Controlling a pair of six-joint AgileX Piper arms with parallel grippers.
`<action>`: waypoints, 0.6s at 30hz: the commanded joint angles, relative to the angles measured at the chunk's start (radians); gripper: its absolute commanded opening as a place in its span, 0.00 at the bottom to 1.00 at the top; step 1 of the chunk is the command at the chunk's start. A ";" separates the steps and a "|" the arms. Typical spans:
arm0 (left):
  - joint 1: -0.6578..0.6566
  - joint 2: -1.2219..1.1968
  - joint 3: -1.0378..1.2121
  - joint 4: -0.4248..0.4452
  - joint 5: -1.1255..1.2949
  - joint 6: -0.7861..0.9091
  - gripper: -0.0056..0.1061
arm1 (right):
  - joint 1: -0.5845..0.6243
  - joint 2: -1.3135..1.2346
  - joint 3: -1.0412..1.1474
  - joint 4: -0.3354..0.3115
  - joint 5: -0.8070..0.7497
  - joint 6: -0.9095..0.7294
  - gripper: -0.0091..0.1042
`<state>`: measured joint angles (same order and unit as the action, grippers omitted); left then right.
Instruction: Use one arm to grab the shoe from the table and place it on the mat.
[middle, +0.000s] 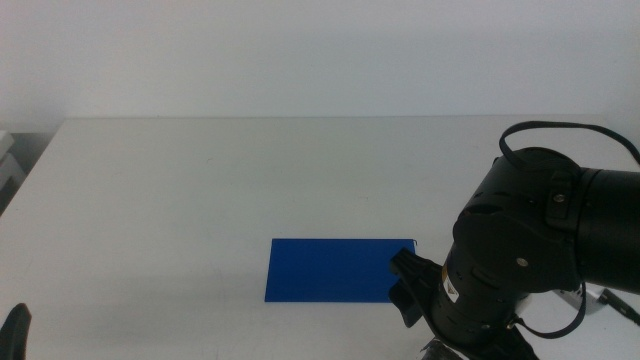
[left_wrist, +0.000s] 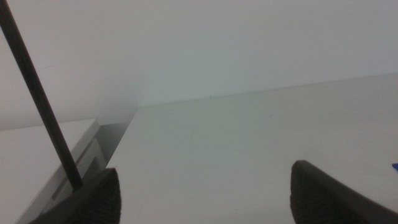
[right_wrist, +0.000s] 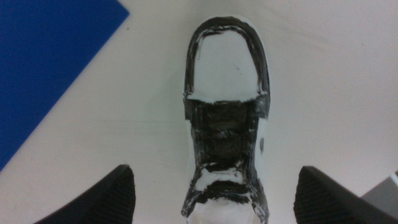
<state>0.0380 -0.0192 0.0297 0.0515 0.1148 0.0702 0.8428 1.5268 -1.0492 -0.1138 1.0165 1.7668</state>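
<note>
The shoe (right_wrist: 225, 124), a white sneaker with black and grey patches, lies on the white table (middle: 200, 180) in the right wrist view, just off one corner of the blue mat (right_wrist: 43, 62). My right gripper (right_wrist: 214, 174) is open above the shoe, with one jaw on each side and neither touching it. In the middle view the right arm (middle: 530, 250) comes in from the right and hides the shoe. There the mat (middle: 335, 270) lies flat with nothing on it, right beside the arm. My left gripper (left_wrist: 205, 171) is open and empty, and shows at the bottom left corner of the middle view (middle: 15, 335).
The table's left edge (left_wrist: 118, 137) shows in the left wrist view, with a thin dark rod (left_wrist: 37, 93) and white furniture (middle: 8, 165) beyond it. A black cable (middle: 560, 130) loops over the right arm.
</note>
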 joint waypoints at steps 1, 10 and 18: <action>-0.004 -0.007 0.005 -0.009 -0.081 -0.006 0.89 | 0.001 -0.024 -0.027 -0.001 0.004 0.030 0.65; -0.004 -0.007 0.005 -0.009 -0.081 -0.006 0.89 | 0.001 0.092 -0.027 0.042 -0.012 0.033 0.63; -0.004 -0.007 0.005 -0.009 -0.081 -0.006 0.89 | 0.001 0.144 -0.026 0.043 -0.079 0.019 0.63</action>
<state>0.0380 -0.0192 0.0297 0.0515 0.1148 0.0702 0.8428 1.7027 -1.0492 -0.0602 0.9366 1.7956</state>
